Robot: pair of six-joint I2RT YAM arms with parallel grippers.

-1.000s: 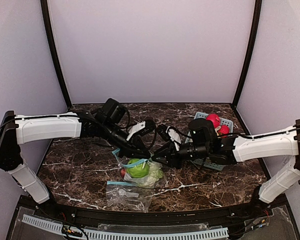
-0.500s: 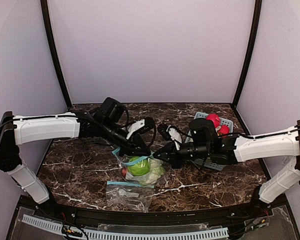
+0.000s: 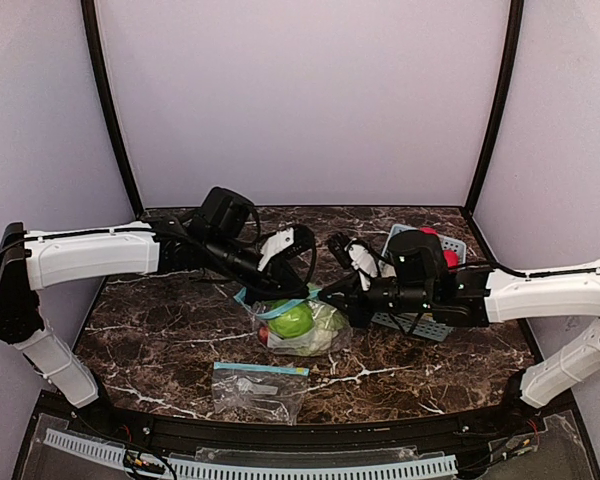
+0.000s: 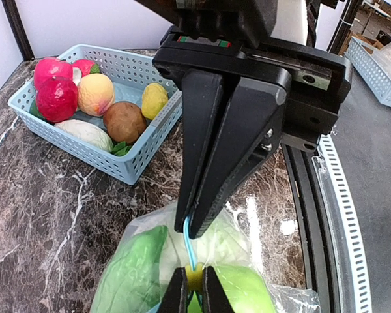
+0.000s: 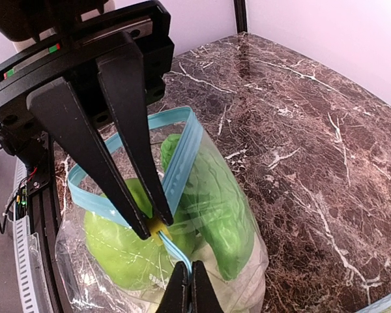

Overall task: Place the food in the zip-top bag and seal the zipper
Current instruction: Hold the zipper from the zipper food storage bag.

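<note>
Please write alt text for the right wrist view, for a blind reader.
The right gripper, at the bottom edge, and the left gripper, from above, both pinch the blue zipper of a clear zip-top bag. Inside lie a green apple and a long green vegetable; below is a dark marble table.

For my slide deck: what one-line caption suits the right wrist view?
Left claw and right claw pinch the blue zipper of a clear bag holding green toy food.
</note>
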